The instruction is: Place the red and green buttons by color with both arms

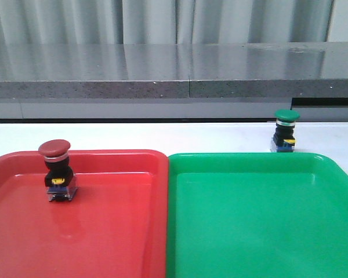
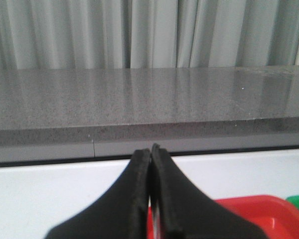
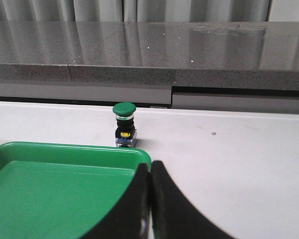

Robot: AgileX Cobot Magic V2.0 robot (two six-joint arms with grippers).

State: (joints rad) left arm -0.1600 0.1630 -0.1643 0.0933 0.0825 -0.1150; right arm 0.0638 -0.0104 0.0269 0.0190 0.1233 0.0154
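Right wrist view: green button [image 3: 124,124] stands well beyond the clenched right jaws; left jaws clenched too.

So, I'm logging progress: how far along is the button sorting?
Half done. The red button stands in the red tray. The green button still stands on the table beyond the green tray. Nothing is in hand: left gripper and right gripper are shut, empty.

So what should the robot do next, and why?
Probably open the right claw and reach toward the green button. That button stands upright on the white table, just behind the green tray, not in it. The red button already sits in the red tray, and both claws look shut and empty.
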